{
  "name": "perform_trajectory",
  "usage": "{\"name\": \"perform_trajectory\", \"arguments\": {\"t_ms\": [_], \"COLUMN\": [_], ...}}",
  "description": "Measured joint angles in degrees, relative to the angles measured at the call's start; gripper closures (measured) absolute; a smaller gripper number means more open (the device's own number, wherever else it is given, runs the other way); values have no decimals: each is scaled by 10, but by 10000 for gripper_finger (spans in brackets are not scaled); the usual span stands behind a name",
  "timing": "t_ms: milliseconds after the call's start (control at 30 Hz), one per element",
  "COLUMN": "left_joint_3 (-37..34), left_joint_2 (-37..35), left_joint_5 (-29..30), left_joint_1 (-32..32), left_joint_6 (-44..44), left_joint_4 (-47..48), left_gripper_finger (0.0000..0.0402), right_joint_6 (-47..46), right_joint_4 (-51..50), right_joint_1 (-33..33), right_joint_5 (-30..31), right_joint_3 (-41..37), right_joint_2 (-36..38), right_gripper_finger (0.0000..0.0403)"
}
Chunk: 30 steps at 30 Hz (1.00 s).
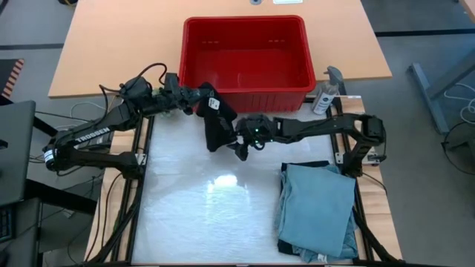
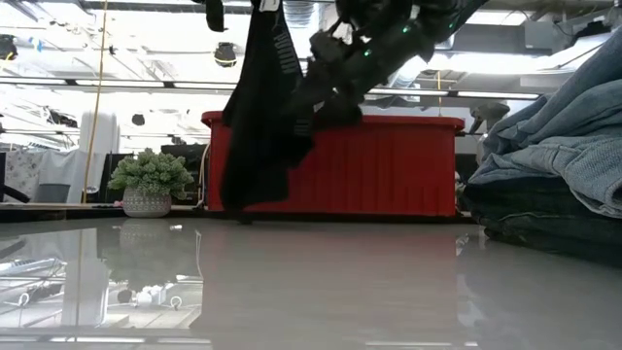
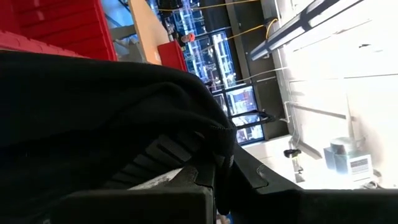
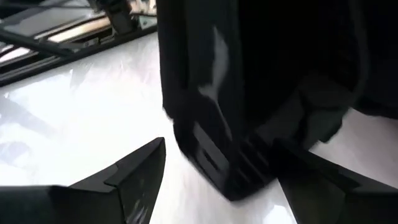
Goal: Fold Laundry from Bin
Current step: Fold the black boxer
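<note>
Nearest in the low view lies the glossy white table top [image 2: 311, 292], bare and reflective. At its right edge sits a stack of folded laundry [image 1: 318, 211]: light blue denim-like pieces on top of a darker layer, tidy in outline though softly rumpled.

Further in, above the middle of the table, a small black garment [image 1: 217, 124] hangs limp, held up off the surface; its lower hem dangles close to the table top without clearly resting on it. It is matte black with pale lettering along one band. The left gripper [image 1: 199, 100] has its fingers clamped tight on the garment's upper edge. The right gripper [image 4: 214, 165] sits just beside the cloth lower down, its fingers [image 4: 134, 171] spread wide on either side of the hanging fabric, gripping nothing.

Behind them stands the bright red bin [image 1: 245, 55], rectangular with a rolled rim, on the wooden table beyond the white surface; its inside shows only red plastic
</note>
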State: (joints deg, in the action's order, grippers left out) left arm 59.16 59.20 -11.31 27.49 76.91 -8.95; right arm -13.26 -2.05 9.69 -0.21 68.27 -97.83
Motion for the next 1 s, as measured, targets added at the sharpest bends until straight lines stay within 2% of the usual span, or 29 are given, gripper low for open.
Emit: {"name": "perform_trajectory", "arguments": {"t_ms": [267, 400, 467, 533, 600, 700, 733, 867, 1000], "left_joint_3": [0, 0, 0, 0, 0, 0, 0, 0, 1], "left_joint_2": [0, 0, 0, 0, 0, 0, 0, 0, 0], "left_joint_5": [-2, -3, -3, -3, -2, -2, -2, -5, -34], "left_joint_1": [0, 0, 0, 0, 0, 0, 0, 0, 0], "left_joint_6": [-2, -3, -8, -9, -16, -30, -34, -71, -187], "left_joint_4": [0, 0, 0, 0, 0, 0, 0, 0, 10], "left_gripper_finger": [401, 401, 401, 401, 401, 401, 401, 396, 373], "right_joint_6": [-3, -2, -4, -4, -4, 8, 11, 3, -15], "right_joint_4": [59, 73, 87, 90, 73, 61, 65, 57, -15], "right_joint_1": [26, 46, 55, 61, 63, 62, 59, 41, 6], "right_joint_5": [-8, -39, -71, -89, -97, -120, -126, -131, -82], "right_joint_3": [0, 0, 0, 0, 0, 0, 0, 5, 23], "right_joint_2": [-19, -15, -17, -18, -19, -19, -19, -3, 47], "right_gripper_finger": [83, 94, 118, 161, 228, 359, 377, 387, 387]}}
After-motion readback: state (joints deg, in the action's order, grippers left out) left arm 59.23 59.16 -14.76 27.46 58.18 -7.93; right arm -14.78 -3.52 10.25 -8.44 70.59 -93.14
